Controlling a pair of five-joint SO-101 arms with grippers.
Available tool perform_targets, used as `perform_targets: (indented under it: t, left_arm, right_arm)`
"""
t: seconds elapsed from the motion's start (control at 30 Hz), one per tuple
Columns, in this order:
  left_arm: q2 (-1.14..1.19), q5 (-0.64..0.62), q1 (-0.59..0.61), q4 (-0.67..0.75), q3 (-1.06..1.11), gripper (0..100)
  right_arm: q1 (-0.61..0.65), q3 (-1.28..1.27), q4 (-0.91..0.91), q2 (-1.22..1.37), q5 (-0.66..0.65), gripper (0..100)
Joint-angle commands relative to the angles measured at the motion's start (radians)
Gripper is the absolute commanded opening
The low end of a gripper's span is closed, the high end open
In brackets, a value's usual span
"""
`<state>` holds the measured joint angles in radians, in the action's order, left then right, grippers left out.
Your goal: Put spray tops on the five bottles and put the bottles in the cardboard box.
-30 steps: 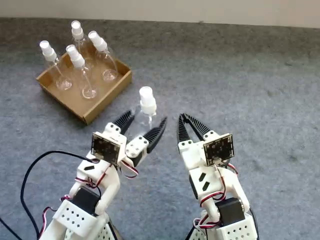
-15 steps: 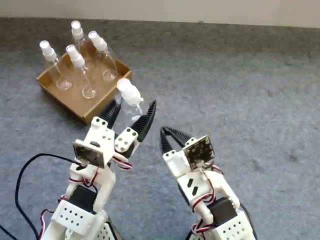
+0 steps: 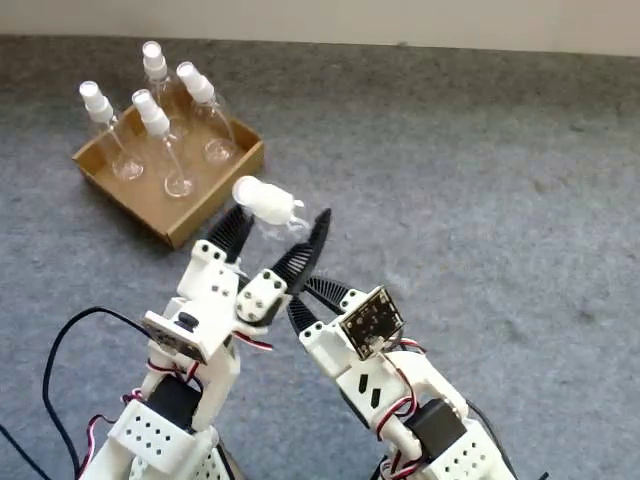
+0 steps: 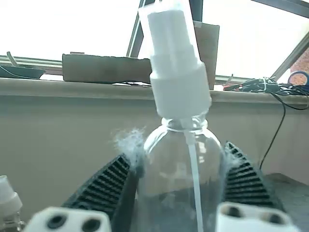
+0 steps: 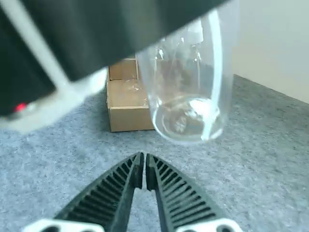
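Note:
A clear bottle with a white spray top hangs tilted above the carpet, just off the near right corner of the cardboard box. My left gripper is shut on its body; the left wrist view has the bottle between both fingers, its top upright. Several capped bottles stand in the box. My right gripper is shut and empty, low beneath the held bottle's base. From above, the right gripper sits close against the left one.
Grey carpet lies open to the right and behind. The two arms crowd together at the front centre. A black cable loops at the front left. The box lies ahead of the right gripper.
The left gripper lifted the bottle and tilted its top toward the box. The right arm swung left under the left gripper, and its fingers stayed shut.

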<state>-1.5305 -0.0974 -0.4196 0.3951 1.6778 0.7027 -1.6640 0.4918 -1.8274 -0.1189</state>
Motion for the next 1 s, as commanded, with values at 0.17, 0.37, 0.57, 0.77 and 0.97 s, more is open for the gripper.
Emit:
perform_targets:
  t: [0.17,0.37,0.57,0.77,0.97]
  left_arm:
    - [-0.012,-0.011,-0.136,-0.114,0.025,11]
    - [-0.012,-0.011,-0.166,-0.163,0.025,11]
    - [-0.012,-0.011,-0.199,-0.198,0.025,11]
    - [-0.012,-0.006,-0.197,-0.203,0.025,11]
    - [-0.013,-0.005,-0.145,-0.198,0.025,11]
  right_arm:
    - [-0.036,-0.002,-0.03,-0.012,-0.006,0.5]
    - [-0.148,-0.002,-0.03,-0.012,-0.003,0.5]
    - [-0.209,-0.002,-0.03,-0.012,-0.005,0.5]
    - [-0.246,-0.004,-0.03,-0.012,-0.002,0.5]
    - [-0.245,-0.005,-0.025,-0.012,-0.002,0.5]
